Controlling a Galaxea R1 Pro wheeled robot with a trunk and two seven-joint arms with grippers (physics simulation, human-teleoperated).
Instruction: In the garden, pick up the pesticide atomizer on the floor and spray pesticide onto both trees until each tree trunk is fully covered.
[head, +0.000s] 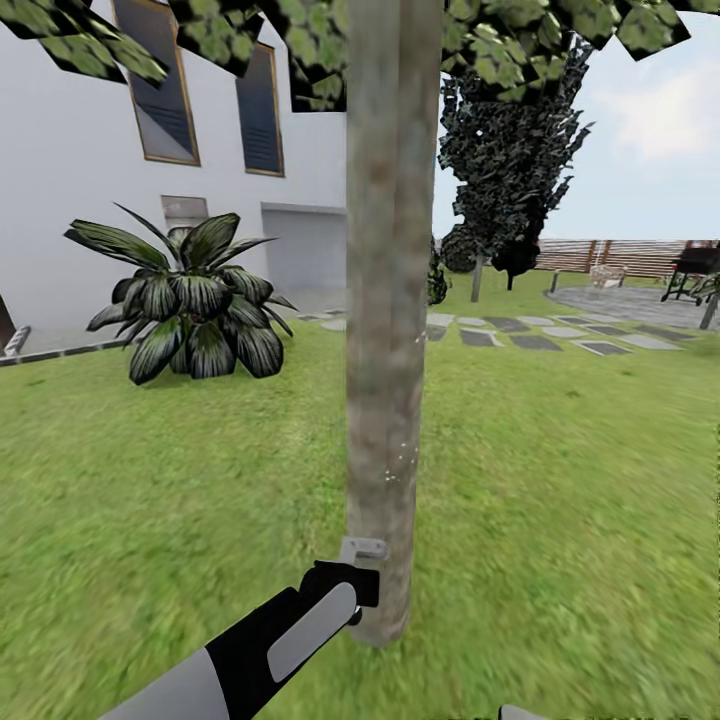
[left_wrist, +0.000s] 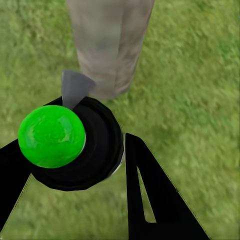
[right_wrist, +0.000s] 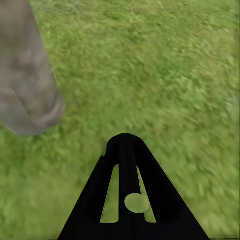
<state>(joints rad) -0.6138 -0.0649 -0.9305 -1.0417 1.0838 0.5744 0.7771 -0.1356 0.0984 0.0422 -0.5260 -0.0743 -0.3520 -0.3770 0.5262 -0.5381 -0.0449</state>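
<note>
The left gripper (left_wrist: 75, 165) is clamping the pesticide atomizer (left_wrist: 70, 142), a black body with a green cap, one finger on either side of it. Its grey nozzle (left_wrist: 75, 87) is pointing straight at the tree trunk (head: 392, 300), which is standing just ahead of the gripper, near but apparently not touching. In the head view the left gripper (head: 345, 585) is sitting low, near the foot of the trunk, and the trunk's long axis is running vertically up into the canopy (head: 330, 40). So the coverage probably hinges on sweeping the nozzle upward along that column; faint white specks are showing on the bark just above the nozzle.

The right gripper (right_wrist: 125, 137) is hanging over the grass (right_wrist: 165, 75) with its fingers pressed together and nothing between them; the trunk base is lying off to one side of it. The left arm is clearly the one placed to work.

Open lawn is lying on both sides of the trunk, giving free room. A palm-like plant (head: 195, 300) is standing well apart by the house wall (head: 70, 200).
</note>
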